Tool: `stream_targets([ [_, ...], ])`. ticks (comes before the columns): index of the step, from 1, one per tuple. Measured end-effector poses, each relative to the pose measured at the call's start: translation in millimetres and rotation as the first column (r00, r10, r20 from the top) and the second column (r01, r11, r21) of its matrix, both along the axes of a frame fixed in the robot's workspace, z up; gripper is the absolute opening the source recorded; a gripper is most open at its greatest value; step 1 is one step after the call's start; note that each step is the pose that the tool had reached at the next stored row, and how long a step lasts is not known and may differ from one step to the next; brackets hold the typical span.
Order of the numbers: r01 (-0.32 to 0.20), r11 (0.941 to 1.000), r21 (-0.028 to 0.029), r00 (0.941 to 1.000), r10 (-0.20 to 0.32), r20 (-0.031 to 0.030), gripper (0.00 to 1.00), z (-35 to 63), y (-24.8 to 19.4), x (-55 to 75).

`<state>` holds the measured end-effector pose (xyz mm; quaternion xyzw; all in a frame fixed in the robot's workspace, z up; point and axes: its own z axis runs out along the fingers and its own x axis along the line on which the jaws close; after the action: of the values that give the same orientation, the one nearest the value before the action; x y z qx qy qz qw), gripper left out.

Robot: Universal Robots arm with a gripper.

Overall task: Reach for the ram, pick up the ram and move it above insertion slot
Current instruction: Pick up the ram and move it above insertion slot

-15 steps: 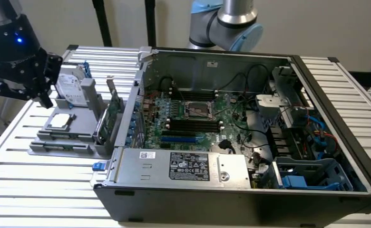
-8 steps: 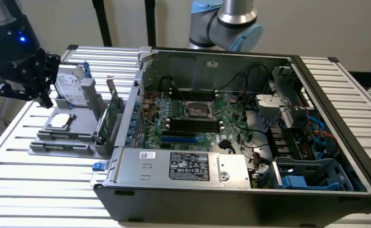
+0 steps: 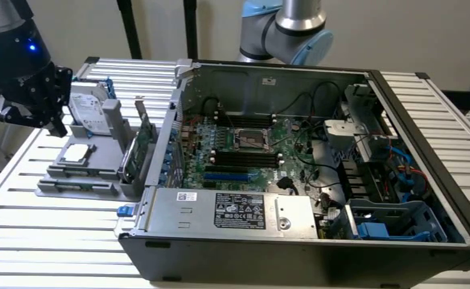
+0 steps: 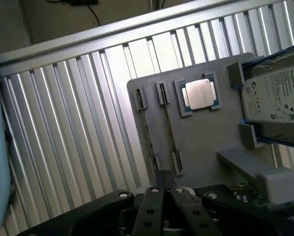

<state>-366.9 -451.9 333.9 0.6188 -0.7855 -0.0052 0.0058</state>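
While hovering with gripper [image 4: 162, 186] pressed together and empty, hangs near the ram [image 4: 169, 129], standing on edge in clips of the grey tray [image 4: 206, 137] beside the CPU [image 4: 200, 93]. Looks light, thin, stiff, yet fragile. Best pinched across flat faces mid-length, clear of contacts; probably slippery on bare board.

closed tool [image 4: 165, 192], fingers [image 4: 153, 209] together
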Motion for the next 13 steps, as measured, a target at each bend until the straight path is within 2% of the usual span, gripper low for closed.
stream_targets([
  [3,-0.055,0.9985,0.0000,0.9985,0.055,-0.0001,0.11,0.0,0.0,0.0],
  [6,-0.104,0.9946,0.0000,0.9946,0.104,-0.0001,0.11,0.0,0.1,-0.5],
  [11,-0.109,0.9940,0.0000,0.9940,0.109,0.0000,0.12,0.0,0.0,-0.5],
  [13,-0.109,0.9940,-0.0001,0.9940,0.109,0.0000,0.24,0.0,0.0,-0.5],
])
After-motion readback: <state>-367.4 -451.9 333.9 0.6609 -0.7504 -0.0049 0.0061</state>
